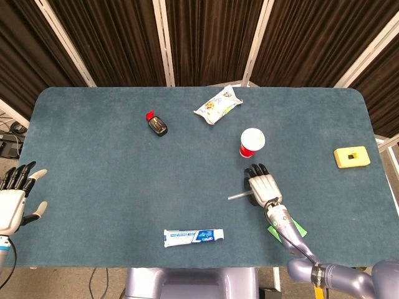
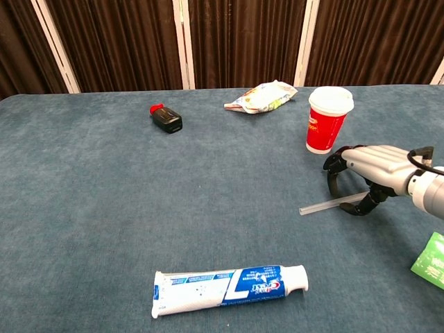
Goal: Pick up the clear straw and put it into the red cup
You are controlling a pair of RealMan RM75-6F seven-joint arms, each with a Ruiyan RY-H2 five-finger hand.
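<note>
While the right robot hand (image 2: pixel 371 177) curls its fingers around the thin clear plastic straw (image 2: pixel 326 205) on the desk, lifting remains; the red paper cup (image 2: pixel 326 121) stands just beyond it.

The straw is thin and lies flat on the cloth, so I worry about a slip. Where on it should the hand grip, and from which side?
Probably pinch the clear straw near its right end, under the right hand, coming in low from the right. It lies flat, its free end pointing left, so a low, nearly level pinch across its width fits, leaving length to tip into the red cup.
</note>
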